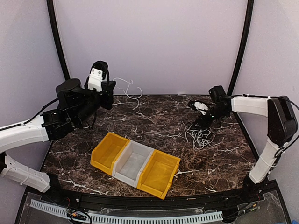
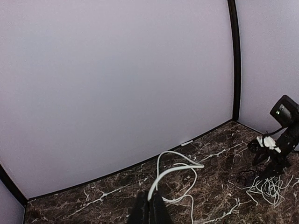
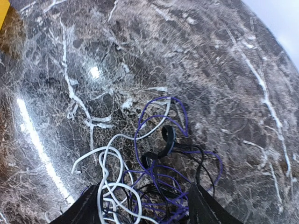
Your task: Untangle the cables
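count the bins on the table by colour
yellow bins: 2
grey bin: 1
total: 3

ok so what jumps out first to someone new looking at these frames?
The tangle of white, purple and black cables on the right of the marble table, the right gripper open over it. Next, the left gripper at the back left, shut on a white cable looping out from it. In front at mid-table, a row of three bins: yellow, grey, yellow.
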Tool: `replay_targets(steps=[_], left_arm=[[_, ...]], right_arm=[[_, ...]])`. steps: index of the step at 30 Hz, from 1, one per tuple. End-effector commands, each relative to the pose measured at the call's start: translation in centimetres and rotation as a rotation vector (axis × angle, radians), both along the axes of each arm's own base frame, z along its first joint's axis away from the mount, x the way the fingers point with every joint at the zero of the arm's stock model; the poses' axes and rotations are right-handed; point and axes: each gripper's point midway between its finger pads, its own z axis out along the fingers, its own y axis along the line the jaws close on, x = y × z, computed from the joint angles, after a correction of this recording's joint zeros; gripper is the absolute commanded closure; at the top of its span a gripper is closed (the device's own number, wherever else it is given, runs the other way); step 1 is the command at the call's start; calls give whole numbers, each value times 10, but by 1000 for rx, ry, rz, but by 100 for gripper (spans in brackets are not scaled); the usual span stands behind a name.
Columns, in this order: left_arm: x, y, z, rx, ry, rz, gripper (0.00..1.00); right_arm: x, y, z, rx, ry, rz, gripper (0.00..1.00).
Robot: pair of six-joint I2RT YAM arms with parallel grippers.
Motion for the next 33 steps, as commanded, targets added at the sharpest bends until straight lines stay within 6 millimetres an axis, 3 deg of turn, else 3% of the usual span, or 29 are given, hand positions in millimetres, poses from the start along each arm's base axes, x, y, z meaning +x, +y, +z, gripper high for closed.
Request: replay_targets(steps=[1, 9, 11, 15, 20, 33], left_arm=[[0, 16, -11, -9, 77, 57, 100], [-5, 34, -55, 30, 286, 125, 100], [-11, 44, -74, 50, 366, 158, 100], [-22, 56, -99, 44, 469, 184, 100], [-35, 69, -120, 38, 559, 212, 100], [-72, 91, -167, 110, 776, 220, 100]], right_arm=[[-14, -15, 35, -42, -64, 24, 33], [-52, -17, 66, 78, -81, 14, 31], [-56, -18, 80, 130, -133, 3, 31], [-56, -28, 88, 216, -206, -52, 29], [-54, -38, 74, 196, -230, -96, 29], [-53, -35, 64, 202, -213, -79, 29]])
